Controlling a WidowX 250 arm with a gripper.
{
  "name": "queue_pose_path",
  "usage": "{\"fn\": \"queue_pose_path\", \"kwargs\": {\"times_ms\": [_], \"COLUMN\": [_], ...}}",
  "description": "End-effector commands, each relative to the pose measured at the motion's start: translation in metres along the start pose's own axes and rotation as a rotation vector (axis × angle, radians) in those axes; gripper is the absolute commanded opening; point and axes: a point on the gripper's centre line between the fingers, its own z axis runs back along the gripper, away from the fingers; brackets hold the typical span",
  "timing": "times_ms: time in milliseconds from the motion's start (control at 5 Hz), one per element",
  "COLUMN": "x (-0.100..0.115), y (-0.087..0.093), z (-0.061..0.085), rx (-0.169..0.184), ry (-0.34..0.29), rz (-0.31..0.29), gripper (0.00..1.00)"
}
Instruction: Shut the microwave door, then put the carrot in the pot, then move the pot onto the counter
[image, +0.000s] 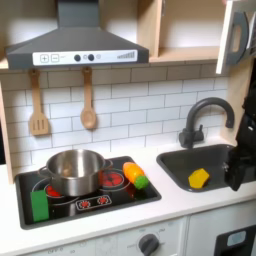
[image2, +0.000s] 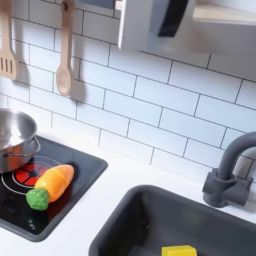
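Note:
The shiny steel pot (image: 72, 170) (image2: 12, 140) stands on the back left burner of the black hob. The orange carrot (image: 133, 175) (image2: 55, 182) lies on the hob to the pot's right in both exterior views, its green end toward the front. The microwave door (image: 237, 35) (image2: 160, 18) hangs at the top, above the sink. It looks angled outward, though I cannot tell how far. A black arm with my gripper (image: 240, 160) stands at the first exterior view's right edge over the sink, its fingers not distinguishable. The white counter (image: 175, 205) (image2: 112, 185) runs between hob and sink.
A yellow wedge (image: 199, 178) (image2: 180, 250) lies in the dark sink (image: 195, 158), behind it a black faucet (image: 205, 118) (image2: 235, 170). A green block (image: 40, 205) sits at the hob's front left. A wooden spatula (image: 38, 105) and spoon (image: 88, 100) hang on the tiled wall.

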Motion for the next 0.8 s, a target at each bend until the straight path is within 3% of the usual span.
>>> {"fn": "queue_pose_path", "kwargs": {"times_ms": [0, 600], "x": [0.007, 0.034], "y": [-0.004, -0.023], "z": [0.000, -0.006], "rx": [0.006, -0.030], "ry": [-0.006, -0.015], "rz": [-0.061, -0.147], "gripper": [1.00, 1.00]}}
